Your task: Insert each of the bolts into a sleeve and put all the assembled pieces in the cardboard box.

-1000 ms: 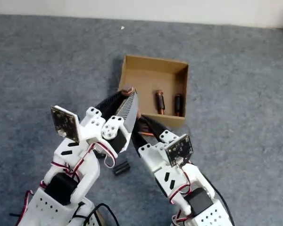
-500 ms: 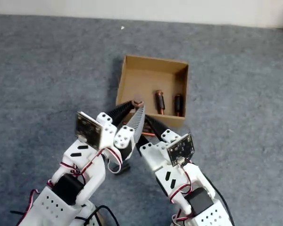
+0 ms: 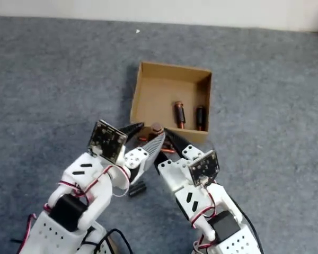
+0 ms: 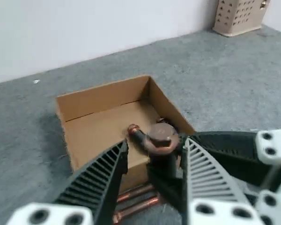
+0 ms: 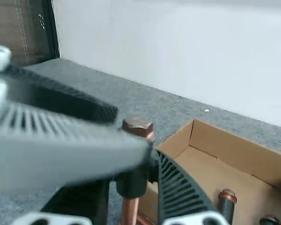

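The right gripper (image 5: 135, 171) is clamped on a black sleeve (image 5: 131, 182) and holds it upright just outside the near wall of the cardboard box (image 3: 172, 69), so the bolt (image 4: 162, 136) can stand in it head up. The left gripper (image 4: 155, 143) has its fingers apart on either side of the bolt head, apparently done seating it. Two finished pieces (image 3: 179, 114) lie in the box. Loose bolts (image 4: 135, 193) and a spare sleeve (image 3: 137, 189) lie on the carpet nearby.

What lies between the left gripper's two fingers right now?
In the left wrist view, a bolt in a black sleeve stands between the open left gripper's fingers; the right gripper holds the sleeve.
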